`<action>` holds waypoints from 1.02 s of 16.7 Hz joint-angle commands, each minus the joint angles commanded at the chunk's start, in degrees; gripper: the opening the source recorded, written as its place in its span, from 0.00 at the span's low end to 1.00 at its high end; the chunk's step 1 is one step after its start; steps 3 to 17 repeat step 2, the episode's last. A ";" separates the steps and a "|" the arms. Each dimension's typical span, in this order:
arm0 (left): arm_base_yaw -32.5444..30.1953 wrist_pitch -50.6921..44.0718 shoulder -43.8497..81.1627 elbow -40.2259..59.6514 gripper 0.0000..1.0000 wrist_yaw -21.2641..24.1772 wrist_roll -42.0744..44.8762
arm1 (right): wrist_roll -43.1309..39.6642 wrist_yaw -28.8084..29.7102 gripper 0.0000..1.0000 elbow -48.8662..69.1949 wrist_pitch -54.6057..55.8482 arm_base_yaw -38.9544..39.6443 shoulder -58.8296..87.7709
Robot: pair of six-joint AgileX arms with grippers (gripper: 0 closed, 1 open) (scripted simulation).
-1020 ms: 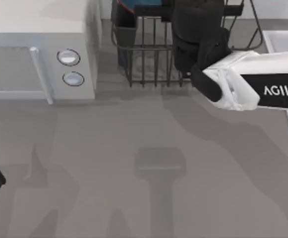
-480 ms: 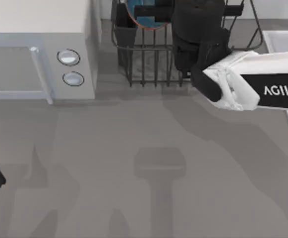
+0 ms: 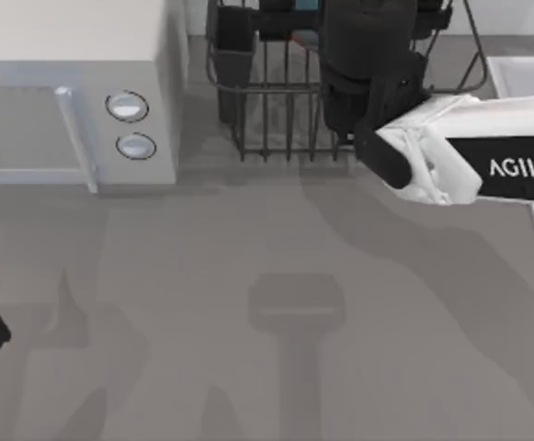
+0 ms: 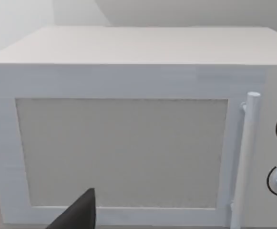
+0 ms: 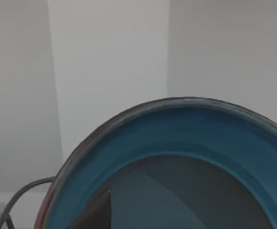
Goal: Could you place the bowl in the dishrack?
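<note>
Blue was what jumped out from the right wrist camera: the bowl point(image 5: 186, 157) sat right up against the lens, blue inside with a dark rim and a thin red edge showing on its outside. One dark fingertip point(image 5: 97, 212) of the right gripper lay across the bowl's inner wall, so it looked like a pinch on the rim, though I couldn't really tell how wide the fingers were.

From above, the right arm's dark wrist hung over the dishrack point(image 3: 276, 110), a dark wire basket with a rectangular cup at its corner, and a sliver of blue peeked between the bars just beside that wrist, over the basket.

The left arm was parked at the table's left edge, its gripper pointed at the white microwave point(image 4: 128, 143), one dark fingertip point(image 4: 81, 214) in its own camera.
</note>
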 joint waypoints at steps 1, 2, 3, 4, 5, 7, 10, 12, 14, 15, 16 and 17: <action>0.00 0.00 0.00 0.00 1.00 0.00 0.00 | 0.00 0.00 1.00 0.00 0.00 0.00 0.00; 0.00 0.00 0.00 0.00 1.00 0.00 0.00 | 0.00 0.00 1.00 0.00 0.00 0.00 0.00; 0.00 0.00 0.00 0.00 1.00 0.00 0.00 | 0.00 0.00 1.00 0.00 0.00 0.00 0.00; 0.00 0.00 0.00 0.00 1.00 0.00 0.00 | 0.00 0.00 1.00 0.00 0.00 0.00 0.00; 0.00 0.00 0.00 0.00 1.00 0.00 0.00 | 0.00 0.00 1.00 0.00 0.00 0.00 0.00; 0.00 0.00 0.00 0.00 1.00 0.00 0.00 | 0.00 0.00 1.00 0.00 0.00 0.00 0.00; 0.00 0.00 0.00 0.00 1.00 0.00 0.00 | 0.00 0.00 1.00 0.00 0.00 0.00 0.00; 0.00 0.00 0.00 0.00 1.00 0.00 0.00 | 0.00 0.00 1.00 0.00 0.00 0.00 0.00; 0.00 0.00 0.00 0.00 1.00 0.00 0.00 | 0.00 0.00 1.00 0.00 0.00 0.00 0.00; 0.00 0.00 0.00 0.00 1.00 0.00 0.00 | 0.00 0.00 1.00 0.00 0.00 0.00 0.00; 0.00 0.00 0.00 0.00 1.00 0.00 0.00 | 0.00 0.00 1.00 0.00 0.00 0.00 0.00; 0.00 0.00 0.00 0.00 1.00 0.00 0.00 | 0.00 0.00 1.00 0.00 0.00 0.00 0.00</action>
